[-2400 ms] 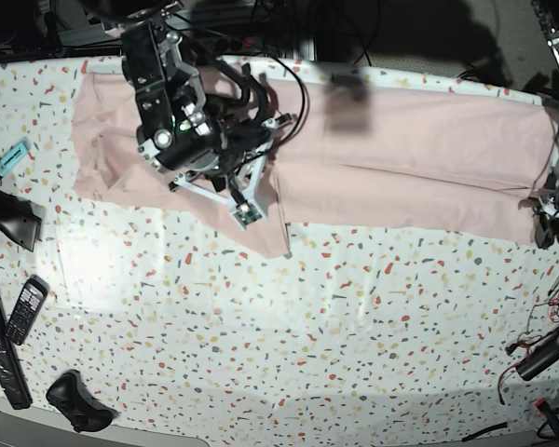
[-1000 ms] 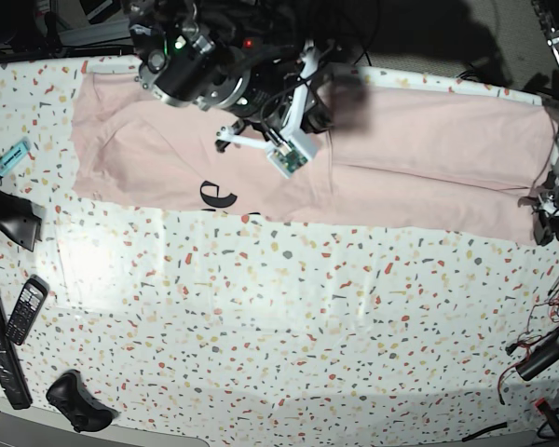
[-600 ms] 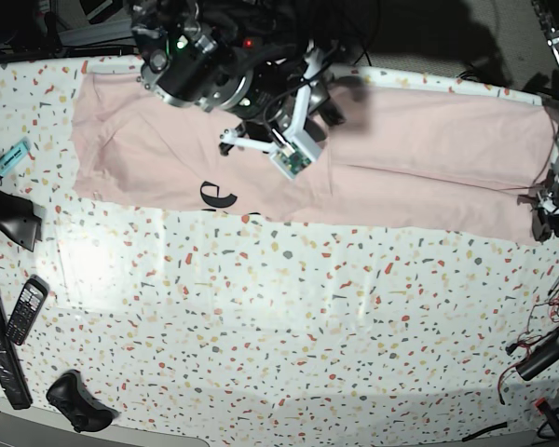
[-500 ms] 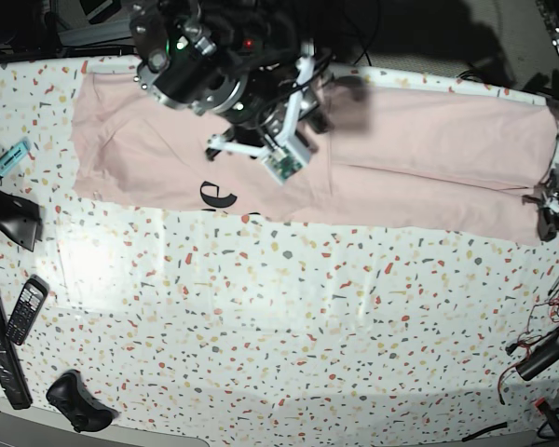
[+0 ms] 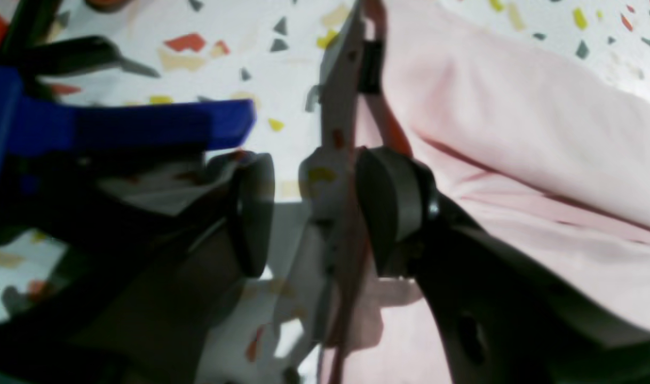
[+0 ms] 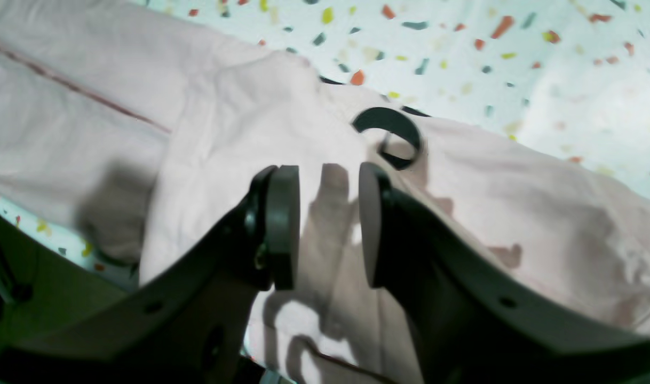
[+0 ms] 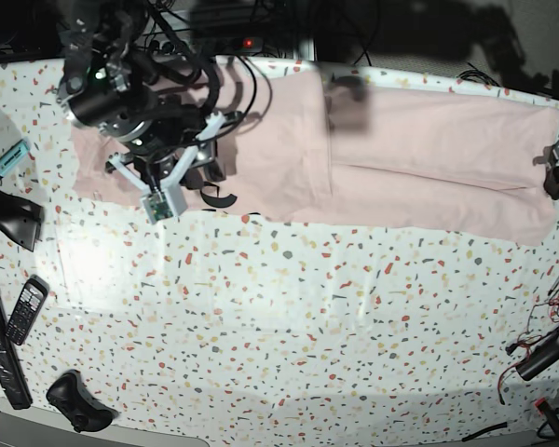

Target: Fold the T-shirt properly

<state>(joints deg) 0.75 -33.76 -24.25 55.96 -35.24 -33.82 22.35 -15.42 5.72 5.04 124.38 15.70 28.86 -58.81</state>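
Base view shows the speckled table [image 7: 289, 326] with the pale pink T-shirt [image 7: 419, 158] spread in a long band along its far side, a bit of black lettering [image 7: 216, 197] peeking out at the near hem on the view's left. Over that end hangs the right arm, and its right gripper [image 6: 325, 224] has its jaws parted a moderate way with nothing between them; through the gap the wrist view shows only pink cloth below, with the curved black letter [image 6: 389, 130] just beyond the pads. At the opposite end of the shirt, at the table's edge on the view's right, the left gripper [image 5: 309, 213] stands with its jaws part open; a thin fold or edge of pink cloth runs up through the gap, close against one pad [image 5: 391, 202], but whether it is pinched I cannot tell. Smaller items lie near the table's left edge: a phone [image 7: 25, 309] and a teal marker [image 7: 9, 158].
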